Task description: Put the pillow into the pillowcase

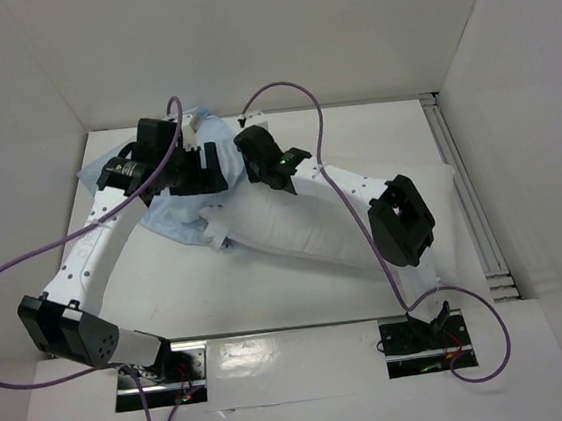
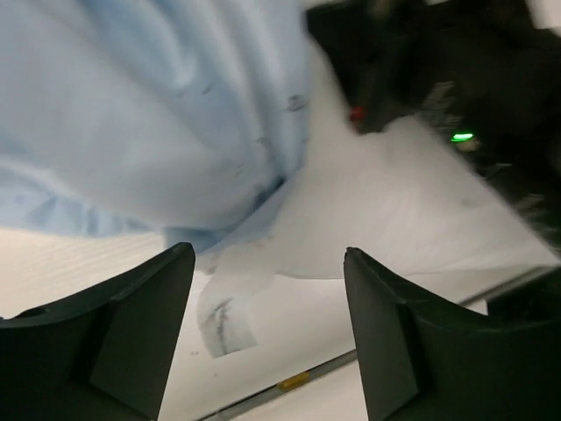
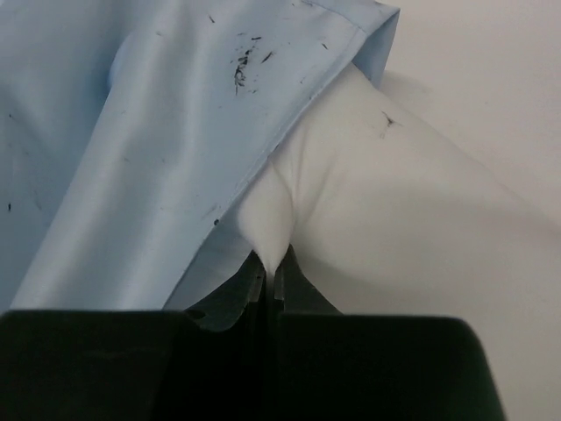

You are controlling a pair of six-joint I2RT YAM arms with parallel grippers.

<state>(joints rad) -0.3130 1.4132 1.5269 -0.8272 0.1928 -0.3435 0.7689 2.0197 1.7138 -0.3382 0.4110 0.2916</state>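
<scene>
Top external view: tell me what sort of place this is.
Probably a robot test cell, not a bedroom: plain white walls box in a white table, and the left arm and right arm are bolted at its near edge.

The white table (image 1: 169, 293) spreads across the booth floor, boxed in by plain white panels: back wall (image 1: 263, 41), left wall (image 1: 3, 149), right wall (image 1: 530, 94). A silvery metal rail (image 1: 465, 191) runs down the table's right edge, and a glossy strip (image 1: 295, 342) crosses the near edge.
</scene>
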